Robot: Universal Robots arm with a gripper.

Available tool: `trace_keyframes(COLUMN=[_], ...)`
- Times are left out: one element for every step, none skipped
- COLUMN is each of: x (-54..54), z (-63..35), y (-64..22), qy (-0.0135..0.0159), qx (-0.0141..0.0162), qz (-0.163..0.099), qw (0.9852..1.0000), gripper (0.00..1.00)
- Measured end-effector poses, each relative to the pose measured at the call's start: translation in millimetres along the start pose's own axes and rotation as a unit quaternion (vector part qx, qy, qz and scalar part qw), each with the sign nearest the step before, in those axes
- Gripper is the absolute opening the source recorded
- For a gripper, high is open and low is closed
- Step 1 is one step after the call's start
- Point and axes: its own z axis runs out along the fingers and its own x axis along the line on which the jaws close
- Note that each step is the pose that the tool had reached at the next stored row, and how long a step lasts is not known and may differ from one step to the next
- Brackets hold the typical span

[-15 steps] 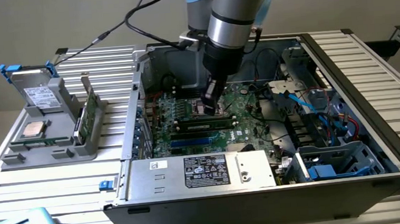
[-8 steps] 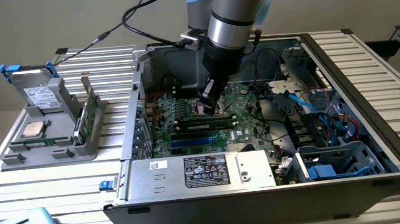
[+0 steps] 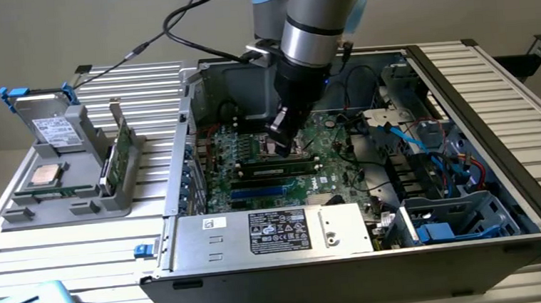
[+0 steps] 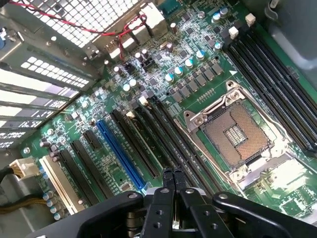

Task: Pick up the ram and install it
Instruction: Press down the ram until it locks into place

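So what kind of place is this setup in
Probably a robotics lab or test bench for computer assembly. An open desktop PC case with its motherboard exposed sits on a ribbed aluminium table, beside a grey holder of spare parts.

A robot arm built of smooth silver-grey tube sections, with a pale blue joint cap at the top and a thin black ring around the tube. Black cables loop off its upper part, beside a small light-coloured box mounted on the wrist. Below the tube the body turns black and narrows to the gripper. From the wrist view, the gripper is matt black metal, with two slim fingers on hinged links studded with round bolts.
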Motion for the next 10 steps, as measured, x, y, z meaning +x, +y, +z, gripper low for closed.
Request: trace_keyframes(x=[-0.1, -0.1, -0.2, -0.2, -0.3, -0.4, -0.4, -0.5, -0.5, -0.6], z=[0.3, 0.7, 1.1, 1.4, 1.8, 2.1, 2.4, 2.7, 3.0, 3.4], y=[-0.1, -0.1, -0.1, -0.1, -0.1, -0.1, -0.1, -0.2, -0.3, -0.3], qy=[-0.0002, -0.0006, -0.0011, -0.0017, -0.0025, -0.0032, -0.0040, -0.0047, -0.0054, -0.0062], qx=[0.0002, 0.0002, 0.0000, -0.0005, -0.0011, -0.0018, -0.0025, -0.0032, -0.0041, -0.0051], qz=[0.006, 0.012, 0.018, 0.025, 0.032, 0.038, 0.045, 0.052, 0.059, 0.066], qw=[1.0000, 0.9999, 0.9998, 0.9997, 0.9995, 0.9993, 0.9990, 0.9987, 0.9983, 0.9978], gripper=[0.10, 0.10, 0.10, 0.10, 0.10, 0.10, 0.10, 0.10, 0.10, 0.10])
